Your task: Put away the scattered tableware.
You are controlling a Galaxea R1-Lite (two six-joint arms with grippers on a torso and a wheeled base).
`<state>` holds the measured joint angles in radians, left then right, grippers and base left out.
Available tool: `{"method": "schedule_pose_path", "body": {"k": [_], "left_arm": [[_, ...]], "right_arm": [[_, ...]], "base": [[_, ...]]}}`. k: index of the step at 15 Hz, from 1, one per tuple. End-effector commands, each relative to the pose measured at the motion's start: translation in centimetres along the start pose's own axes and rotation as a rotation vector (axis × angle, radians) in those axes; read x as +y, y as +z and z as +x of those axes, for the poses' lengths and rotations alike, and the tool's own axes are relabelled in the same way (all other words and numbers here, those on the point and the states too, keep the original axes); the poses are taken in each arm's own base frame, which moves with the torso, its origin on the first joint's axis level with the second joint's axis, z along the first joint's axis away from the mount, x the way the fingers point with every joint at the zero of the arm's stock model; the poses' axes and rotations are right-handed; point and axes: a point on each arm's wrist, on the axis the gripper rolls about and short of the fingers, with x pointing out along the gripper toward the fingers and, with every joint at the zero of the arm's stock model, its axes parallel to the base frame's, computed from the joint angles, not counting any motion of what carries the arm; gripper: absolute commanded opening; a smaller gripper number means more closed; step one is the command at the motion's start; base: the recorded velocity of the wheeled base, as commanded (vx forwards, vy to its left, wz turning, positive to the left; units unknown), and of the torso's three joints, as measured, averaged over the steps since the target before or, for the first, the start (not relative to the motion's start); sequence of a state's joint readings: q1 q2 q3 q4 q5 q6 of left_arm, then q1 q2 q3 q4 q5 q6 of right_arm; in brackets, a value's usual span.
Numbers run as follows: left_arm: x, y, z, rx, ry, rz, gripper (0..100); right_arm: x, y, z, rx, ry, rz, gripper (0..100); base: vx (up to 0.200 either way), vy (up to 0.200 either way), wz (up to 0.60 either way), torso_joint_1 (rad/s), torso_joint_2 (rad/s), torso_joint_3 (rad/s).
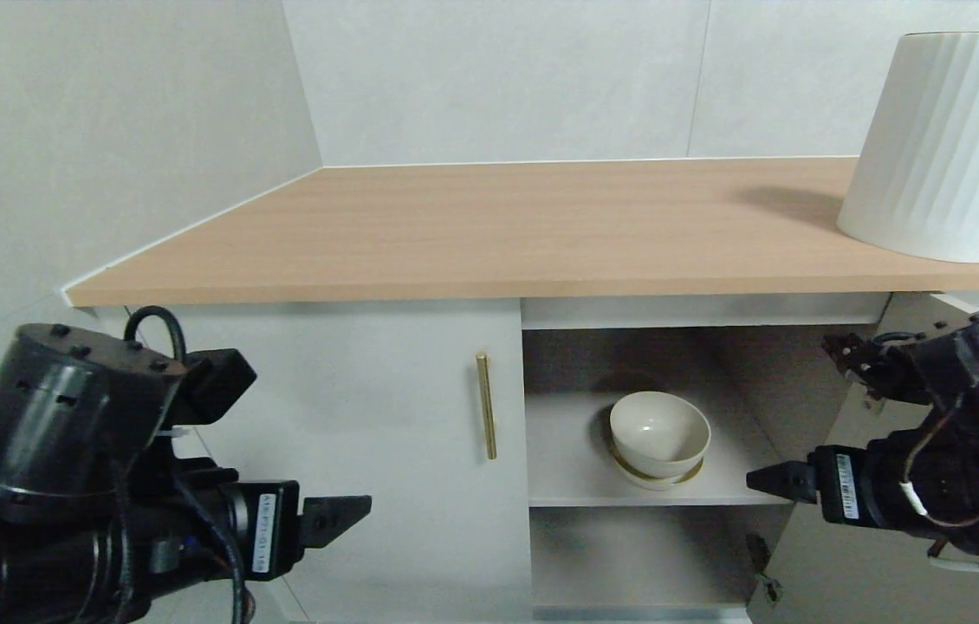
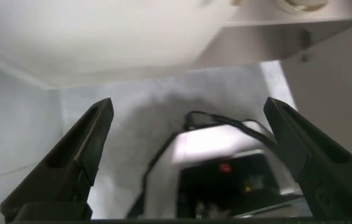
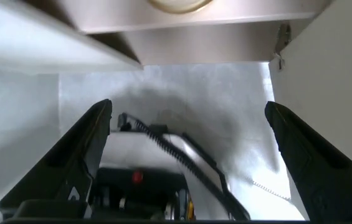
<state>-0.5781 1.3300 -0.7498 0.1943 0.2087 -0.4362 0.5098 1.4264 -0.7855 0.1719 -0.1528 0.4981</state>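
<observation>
- Straight into the cabinet (image 1: 351, 407): the right half stands open, and on its upper shelf (image 1: 567, 459) a bowl (image 1: 659, 432) sits upright on a plate (image 1: 658, 477).
- The bowl is cream, round and deep, smooth and glossy inside; the plate under it is pale, with a gold-coloured line along the rim.
- Bowl and plate are near the shelf's front edge, roughly centred in the opening.
- The shelf and inner walls are flat, matt and light grey; the compartment below shows a bare floor.
- The left door is shut: a plain white panel with a slim, upright brass handle (image 1: 486, 405).
- On top is a worktop (image 1: 498, 225) of pale wood grain, and at its right end stands a white, ribbed, tapered shade (image 1: 949, 147).
- The left gripper (image 1: 342, 518) is low, in front of the shut door, fingers spread wide with nothing between them.
- The right gripper (image 1: 767, 479) is at shelf height, just right of the plate and not touching it, fingers likewise spread and empty.
</observation>
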Motion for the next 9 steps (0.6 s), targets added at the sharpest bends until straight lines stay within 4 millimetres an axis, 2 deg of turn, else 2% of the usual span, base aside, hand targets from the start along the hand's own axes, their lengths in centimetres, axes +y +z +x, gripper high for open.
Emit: {"method": "schedule_pose_path", "body": {"k": [1,4,9], "left_arm": [[1.8,-0.6,-2.4,-0.073,0.004,-0.023,100],[1.8,-0.9,-2.3,-0.065,0.0,0.038,100],[1.7,-1.0,-1.5,-0.037,0.01,0.055,100]], "right_arm": [[-0.3,-0.6,-3.5,-0.06,0.057,-0.009,100],[-0.6,-1.3,-4.0,-0.034,0.043,-0.025,100],[-0.6,-1.7,-3.6,-0.005,0.042,-0.034,100]], "base": [[0.0,0.0,0.0,0.0,0.0,0.0],[0.0,0.0,0.0,0.0,0.0,0.0],[0.0,0.0,0.0,0.0,0.0,0.0]]}}
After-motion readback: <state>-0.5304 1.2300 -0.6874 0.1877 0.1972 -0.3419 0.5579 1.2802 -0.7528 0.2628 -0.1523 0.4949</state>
